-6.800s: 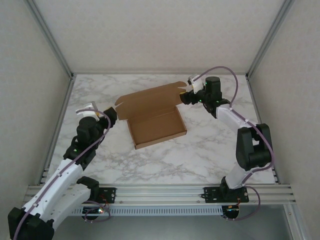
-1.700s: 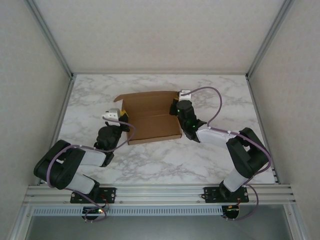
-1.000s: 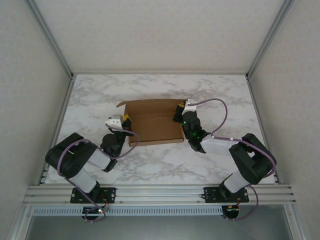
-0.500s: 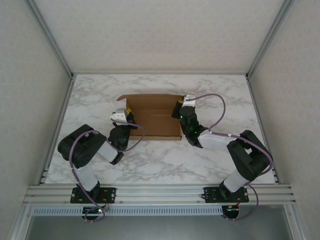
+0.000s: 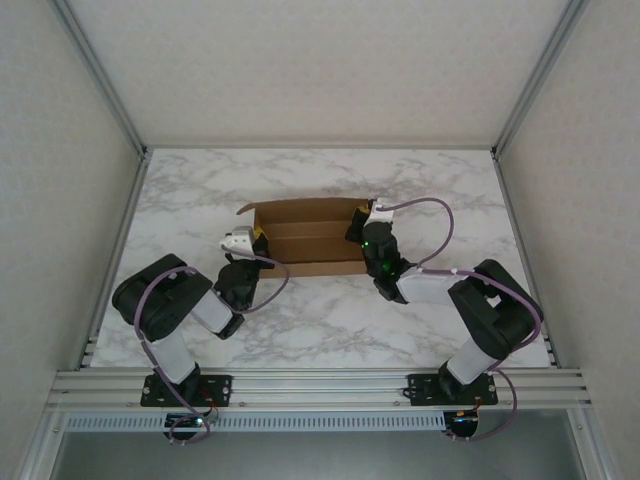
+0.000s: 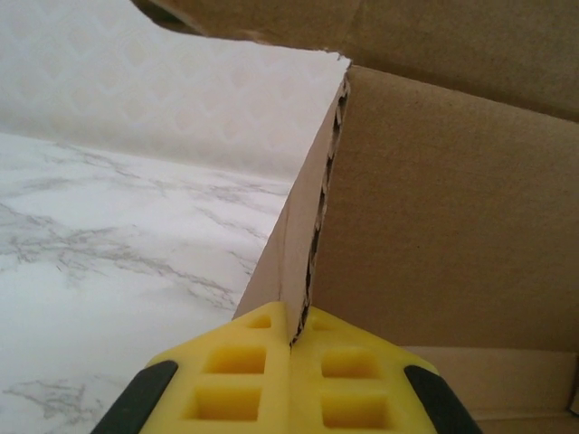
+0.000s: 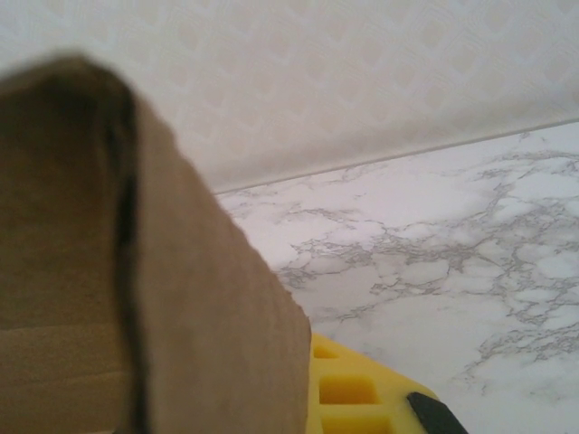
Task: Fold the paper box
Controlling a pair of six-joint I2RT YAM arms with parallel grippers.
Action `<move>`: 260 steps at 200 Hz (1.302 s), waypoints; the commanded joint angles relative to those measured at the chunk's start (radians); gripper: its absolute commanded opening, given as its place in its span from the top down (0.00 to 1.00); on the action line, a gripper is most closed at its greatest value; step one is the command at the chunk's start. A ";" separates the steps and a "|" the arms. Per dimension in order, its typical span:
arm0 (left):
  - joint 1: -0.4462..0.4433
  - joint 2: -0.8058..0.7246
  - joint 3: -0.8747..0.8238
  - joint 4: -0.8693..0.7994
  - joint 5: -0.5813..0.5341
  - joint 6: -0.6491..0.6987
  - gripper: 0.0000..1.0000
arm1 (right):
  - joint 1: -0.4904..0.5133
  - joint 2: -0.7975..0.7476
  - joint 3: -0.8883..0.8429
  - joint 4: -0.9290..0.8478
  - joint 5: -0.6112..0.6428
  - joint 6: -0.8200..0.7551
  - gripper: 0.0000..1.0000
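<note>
The paper box [image 5: 308, 236] sits in the middle of the tabletop [image 5: 450, 190]. Its back wall and side walls stand up, and it is open on top.

The left tool [image 6: 291, 336] is at the left side of the box. Its two yellow pads [image 6: 240, 371] are pressed together on the thin edge of the left wall, so it is pinching that wall. I think it holds the wall so that it stands straight and does not flop down.

The right tool [image 5: 357, 222] is at the right side of the box, touching the right wall. In the right wrist view a bent bit of cardboard is very close, and one yellow pad peeks out behind it. This tool is closed, most likely pinching the cardboard.

With one tool on each side, the box likely cannot slide away while its walls are shaped. The top is not folded shut yet, so the job looks about half done.
</note>
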State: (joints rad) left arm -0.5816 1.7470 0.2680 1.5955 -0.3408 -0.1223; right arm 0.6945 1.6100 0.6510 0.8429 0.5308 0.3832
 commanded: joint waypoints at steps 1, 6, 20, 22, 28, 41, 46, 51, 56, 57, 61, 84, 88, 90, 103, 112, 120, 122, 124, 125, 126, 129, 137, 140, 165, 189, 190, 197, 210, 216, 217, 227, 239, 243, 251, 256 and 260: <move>-0.030 0.017 -0.059 0.108 -0.002 -0.057 1.00 | 0.014 0.008 -0.060 -0.043 0.015 0.102 1.00; -0.032 0.026 -0.068 0.121 -0.008 -0.057 1.00 | 0.014 0.008 -0.068 -0.040 0.014 0.108 1.00; -0.033 0.041 -0.090 0.147 -0.021 -0.050 1.00 | 0.016 0.002 -0.089 -0.024 0.007 0.116 1.00; -0.033 0.043 -0.093 0.148 -0.023 -0.049 1.00 | 0.017 0.001 -0.091 -0.023 0.005 0.115 1.00; -0.033 0.046 -0.100 0.150 -0.029 -0.044 1.00 | 0.017 -0.006 -0.098 -0.022 0.002 0.114 1.00; -0.035 0.054 -0.109 0.152 -0.039 -0.030 1.00 | 0.017 -0.031 -0.107 -0.027 -0.004 0.109 0.92; -0.035 0.058 -0.111 0.154 -0.042 -0.024 1.00 | 0.017 -0.045 -0.111 -0.027 -0.006 0.104 0.88; -0.035 0.062 -0.113 0.157 -0.043 -0.019 1.00 | 0.017 -0.059 -0.112 -0.027 -0.007 0.095 0.84; -0.035 0.067 -0.111 0.158 -0.043 -0.013 1.00 | 0.017 -0.073 -0.116 -0.029 -0.009 0.088 0.80; -0.034 0.068 -0.111 0.158 -0.043 -0.012 1.00 | 0.017 -0.075 -0.116 -0.030 -0.009 0.086 0.79; -0.035 0.070 -0.111 0.158 -0.043 -0.006 1.00 | 0.017 -0.088 -0.117 -0.035 -0.009 0.081 0.77; -0.037 0.086 -0.109 0.157 -0.040 0.016 1.00 | 0.017 -0.167 -0.123 -0.068 -0.023 0.053 0.61; -0.038 0.088 -0.108 0.156 -0.041 0.019 1.00 | 0.017 -0.181 -0.125 -0.073 -0.027 0.054 0.59; -0.038 0.088 -0.108 0.156 -0.041 0.021 1.00 | 0.017 -0.186 -0.127 -0.077 -0.028 0.052 0.57; -0.038 0.090 -0.107 0.152 -0.039 0.031 1.00 | 0.017 -0.232 -0.138 -0.092 -0.044 0.053 0.46; -0.038 0.089 -0.104 0.148 -0.037 0.037 1.00 | 0.017 -0.265 -0.147 -0.112 -0.058 0.051 0.42; -0.038 0.087 -0.101 0.141 -0.039 0.039 1.00 | 0.017 -0.293 -0.157 -0.126 -0.068 0.053 0.38; -0.038 0.086 -0.099 0.139 -0.038 0.039 1.00 | 0.017 -0.302 -0.161 -0.130 -0.070 0.054 0.37; -0.038 0.086 -0.099 0.136 -0.037 0.040 1.00 | 0.017 -0.313 -0.164 -0.133 -0.073 0.056 0.37; -0.038 0.085 -0.098 0.135 -0.037 0.041 1.00 | 0.017 -0.316 -0.165 -0.133 -0.073 0.057 0.36; -0.038 0.085 -0.097 0.133 -0.038 0.042 1.00 | 0.017 -0.321 -0.168 -0.135 -0.074 0.057 0.36; -0.038 0.083 -0.096 0.130 -0.037 0.044 1.00 | 0.017 -0.334 -0.175 -0.142 -0.076 0.061 0.36; -0.038 0.078 -0.093 0.119 -0.037 0.047 1.00 | 0.017 -0.364 -0.190 -0.163 -0.073 0.073 0.34; -0.038 0.077 -0.092 0.117 -0.038 0.048 1.00 | 0.017 -0.377 -0.195 -0.172 -0.070 0.076 0.33; -0.037 0.065 -0.080 0.096 -0.040 0.052 1.00 | 0.010 -0.468 -0.250 -0.224 -0.037 0.086 0.30; -0.038 0.047 -0.069 0.070 -0.042 0.043 1.00 | -0.006 -0.522 -0.252 -0.294 -0.057 0.086 0.30; -0.038 0.046 -0.069 0.069 -0.042 0.042 1.00 | -0.007 -0.522 -0.250 -0.301 -0.057 0.086 0.30; -0.038 0.039 -0.063 0.056 -0.046 0.036 1.00 | -0.009 -0.521 -0.233 -0.348 -0.063 0.080 0.30; -0.038 0.024 -0.053 0.028 -0.047 0.025 1.00 | -0.010 -0.510 -0.226 -0.389 -0.072 0.072 0.30; -0.038 0.018 -0.050 0.021 -0.049 0.020 1.00 | -0.011 -0.502 -0.227 -0.385 -0.082 0.072 0.30; -0.038 0.018 -0.050 0.020 -0.049 0.019 1.00 | -0.011 -0.500 -0.227 -0.384 -0.084 0.072 0.30; -0.039 0.008 -0.045 0.007 -0.057 0.007 1.00 | -0.013 -0.484 -0.227 -0.391 -0.107 0.076 0.31; -0.040 -0.003 -0.035 -0.019 -0.062 0.000 1.00 | -0.014 -0.456 -0.184 -0.399 -0.163 0.057 0.31; -0.040 -0.006 -0.030 -0.032 -0.065 -0.001 1.00 | -0.013 -0.446 -0.177 -0.404 -0.184 0.051 0.31; -0.043 -0.009 -0.022 -0.052 -0.068 -0.002 1.00 | -0.013 -0.425 -0.162 -0.413 -0.229 0.036 0.31; -0.046 -0.010 -0.018 -0.059 -0.073 0.000 1.00 | -0.013 -0.417 -0.157 -0.411 -0.257 0.027 0.31; -0.048 -0.009 -0.015 -0.065 -0.079 0.001 1.00 | -0.013 -0.413 -0.155 -0.410 -0.275 0.021 0.31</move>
State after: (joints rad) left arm -0.6270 1.7638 0.2249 1.5635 -0.3653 -0.0952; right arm 0.6868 1.1625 0.4358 0.4480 0.3733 0.4370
